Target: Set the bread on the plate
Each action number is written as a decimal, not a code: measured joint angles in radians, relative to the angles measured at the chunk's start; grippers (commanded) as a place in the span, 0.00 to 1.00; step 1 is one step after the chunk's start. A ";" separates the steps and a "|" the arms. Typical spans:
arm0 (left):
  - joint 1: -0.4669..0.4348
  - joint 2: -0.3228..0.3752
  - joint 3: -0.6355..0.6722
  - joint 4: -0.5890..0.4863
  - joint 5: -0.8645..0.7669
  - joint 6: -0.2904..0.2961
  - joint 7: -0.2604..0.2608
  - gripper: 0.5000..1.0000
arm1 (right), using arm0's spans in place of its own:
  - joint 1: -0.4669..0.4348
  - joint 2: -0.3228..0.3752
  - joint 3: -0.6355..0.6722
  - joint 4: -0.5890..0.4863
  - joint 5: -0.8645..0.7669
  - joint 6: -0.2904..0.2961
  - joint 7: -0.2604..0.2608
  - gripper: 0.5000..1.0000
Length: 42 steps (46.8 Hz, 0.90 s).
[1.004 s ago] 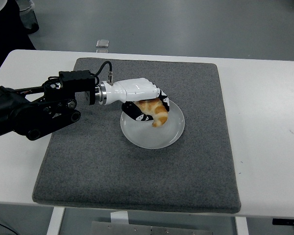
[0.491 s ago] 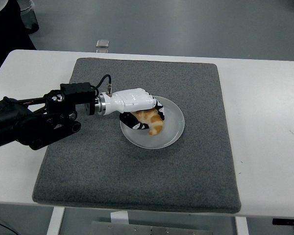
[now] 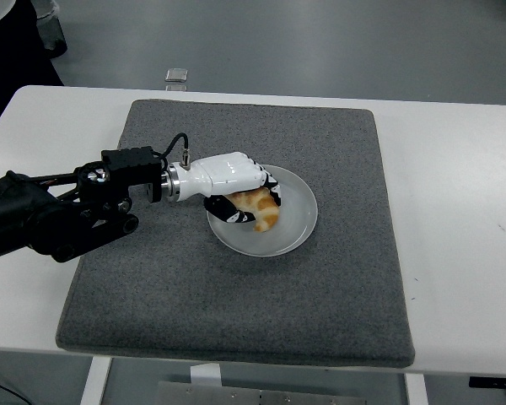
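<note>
A golden-brown piece of bread, like a croissant, is over the white round plate in the middle of the grey mat. My left hand, white with black finger pads, reaches in from the left over the plate's left part. Its fingers are curled around the bread. The bread's lower end is at or very near the plate's surface; I cannot tell whether it touches. Part of the bread is hidden under the hand. The right arm is out of view.
A large grey mat covers most of the white table. A small clear object lies on the floor beyond the table's far edge. A dark figure shows at the top left corner.
My left hand with the bread has sunk lower and drawn slightly left over the plate. In the last half second it barely moved.
</note>
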 measured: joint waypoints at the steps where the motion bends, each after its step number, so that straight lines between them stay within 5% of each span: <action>1: 0.000 0.000 0.000 0.000 -0.001 0.000 0.000 0.00 | 0.000 0.000 0.000 0.000 0.000 0.000 0.000 0.86; 8: 0.011 -0.026 0.000 0.016 -0.006 0.000 0.000 0.12 | 0.000 0.000 0.000 0.000 0.000 0.000 0.000 0.86; 23: 0.017 -0.031 -0.001 0.020 -0.018 -0.001 0.000 0.67 | 0.000 0.000 0.000 0.000 0.000 0.000 0.000 0.86; 42: 0.014 -0.013 -0.008 -0.014 -0.090 -0.007 -0.002 0.93 | -0.001 0.000 0.000 0.000 0.000 0.000 0.000 0.86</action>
